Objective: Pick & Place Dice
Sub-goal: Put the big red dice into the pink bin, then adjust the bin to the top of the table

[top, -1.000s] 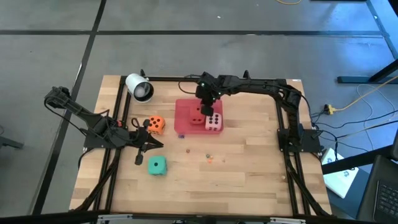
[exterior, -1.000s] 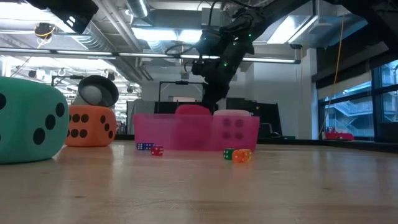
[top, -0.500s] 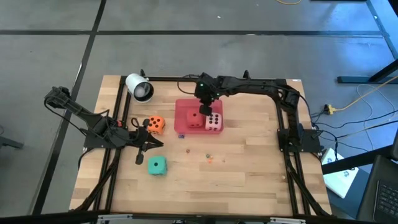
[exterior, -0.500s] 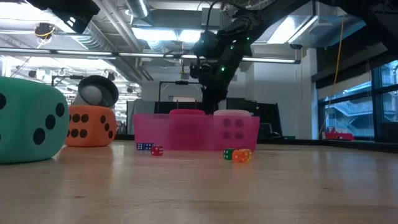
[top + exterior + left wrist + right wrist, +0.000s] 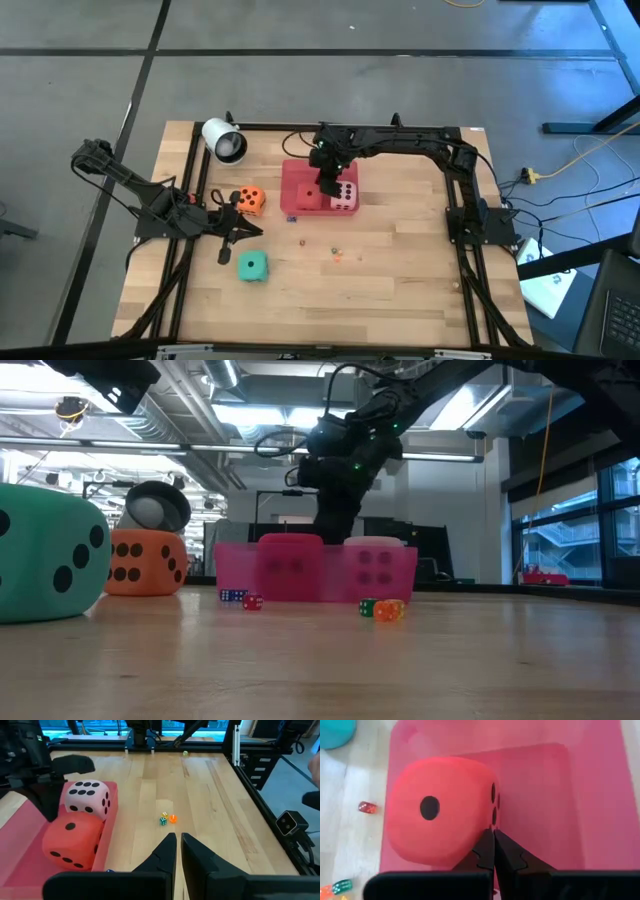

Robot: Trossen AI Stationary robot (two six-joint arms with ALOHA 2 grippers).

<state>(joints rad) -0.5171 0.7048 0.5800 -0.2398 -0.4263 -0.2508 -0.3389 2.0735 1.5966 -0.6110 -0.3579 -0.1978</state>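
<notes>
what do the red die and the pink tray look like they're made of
Red die: probably soft foam or plush, matte; rounded corners, bulging faces, no shine. Pink tray: likely thin translucent plastic, smooth; in the low view the dice show through its wall. Neither is certain from looks alone.

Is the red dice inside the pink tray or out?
Inside. The red dice sits in the pink tray, beside the pale pink dice.

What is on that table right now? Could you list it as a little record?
In tray: red die and pink die sit in the pink tray
Loose on table: orange die, green die
Right end effector: shut, above the tray, beside the red die
Left end effector: shut, between orange and green dice
</notes>
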